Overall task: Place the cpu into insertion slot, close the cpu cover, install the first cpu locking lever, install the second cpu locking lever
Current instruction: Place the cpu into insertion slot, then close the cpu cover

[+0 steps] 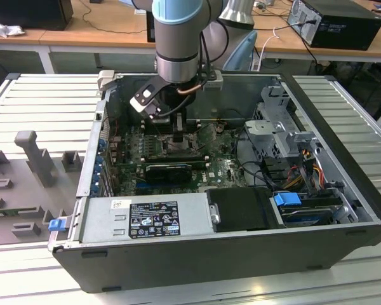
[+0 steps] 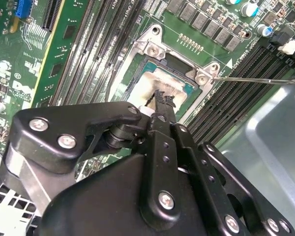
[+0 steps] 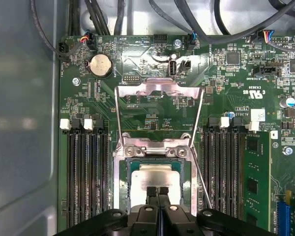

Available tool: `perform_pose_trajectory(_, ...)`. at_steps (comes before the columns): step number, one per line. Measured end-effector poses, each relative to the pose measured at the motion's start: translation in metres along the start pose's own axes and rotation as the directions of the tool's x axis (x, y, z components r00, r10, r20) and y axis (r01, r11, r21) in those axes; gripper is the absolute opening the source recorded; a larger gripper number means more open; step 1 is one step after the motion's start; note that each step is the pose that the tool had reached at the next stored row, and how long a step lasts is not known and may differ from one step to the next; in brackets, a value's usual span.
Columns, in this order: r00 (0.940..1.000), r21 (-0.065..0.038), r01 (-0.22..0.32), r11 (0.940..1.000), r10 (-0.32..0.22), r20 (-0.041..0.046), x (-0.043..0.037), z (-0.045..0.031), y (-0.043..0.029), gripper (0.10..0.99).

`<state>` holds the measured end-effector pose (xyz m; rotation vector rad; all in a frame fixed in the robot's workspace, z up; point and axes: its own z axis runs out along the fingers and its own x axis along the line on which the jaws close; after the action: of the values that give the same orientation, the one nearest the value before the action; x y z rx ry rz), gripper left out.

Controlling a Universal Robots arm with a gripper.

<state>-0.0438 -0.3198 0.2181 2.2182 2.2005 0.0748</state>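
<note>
The cpu (image 3: 157, 173) lies flat in the insertion slot (image 3: 122, 172) on the green board, its silvery top showing in both wrist views (image 2: 148, 83). The cpu cover (image 3: 160, 89) stands open, tilted back from the slot's far end. A thin locking lever (image 3: 202, 184) slants free beside the slot, and a lever rod (image 2: 255, 79) sticks out sideways in the second wrist view. My gripper (image 3: 157, 191) hangs straight over the chip with its fingertips (image 2: 162, 96) shut together and nothing between them. In the exterior view the gripper (image 1: 180, 130) reaches down into the open computer case.
Black memory slots (image 3: 86, 172) flank the socket on both sides. A long black graphics card (image 1: 168, 170), a grey power supply (image 1: 146, 216), cables (image 1: 254, 171) and a drive cage (image 1: 273, 130) crowd the case. The grey case wall (image 3: 19, 123) stands close by.
</note>
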Motion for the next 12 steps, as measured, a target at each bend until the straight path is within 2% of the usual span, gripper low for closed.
perform_pose_trajectory(5, 1.0, 0.0, 0.0, 1.0, 0.0, -0.0004, 0.0001, -0.0026, 0.0002, 0.106)
perform_pose_trajectory(8, 1.0, 0.0, 0.0, 1.0, 0.0, -0.0002, -0.001, -0.0025, 0.0041, 0.106)
perform_pose_trajectory(12, 1.0, 0.001, 0.0, 1.0, 0.0, -0.0004, -0.0011, -0.0025, 0.005, 0.106)
